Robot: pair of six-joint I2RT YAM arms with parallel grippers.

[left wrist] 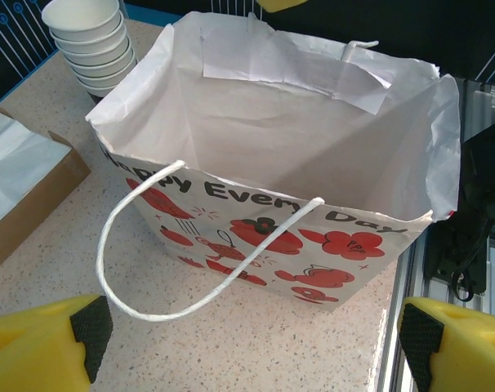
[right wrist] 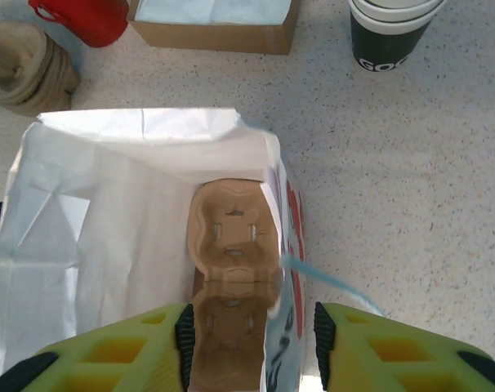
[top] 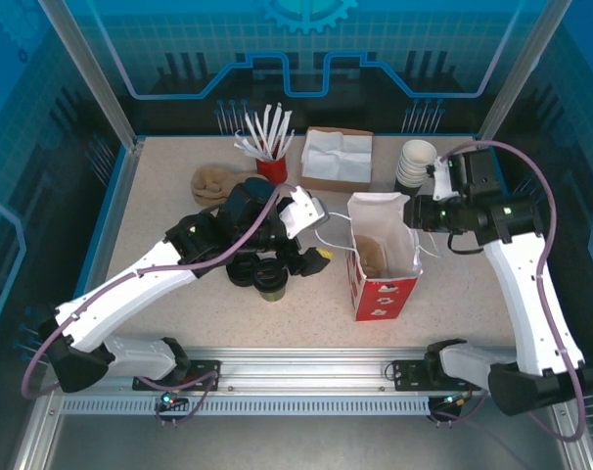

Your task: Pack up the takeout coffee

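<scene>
Two arms rise from the bottom edge of the overhead view: left arm [top: 130,294] at lower left, right arm [top: 531,294] at lower right.

One paper bag [top: 383,289], white above and red-printed below, stands open-mouthed right of centre on the speckled table [top: 306,328]. It has two white cord handles and holds one brown cup carrier [right wrist: 231,237].

One takeout coffee [top: 270,280] stands upright at frame centre, left of the bag and outside it, just beside one stack of black lids [top: 243,271] under the left wrist.

The left gripper [left wrist: 256,331] faces the bag's printed side, its fingers spread wide and holding nothing.

The right gripper [right wrist: 254,343] hangs over the bag's mouth. Its fingers are parted, with the bag's right wall between them, unpinched.

Along the upper edge are one tan pile [top: 211,184], one red holder [top: 271,168] of white utensils, one cardboard box [right wrist: 215,34] and one stack of white-rimmed cups [top: 415,162].
</scene>
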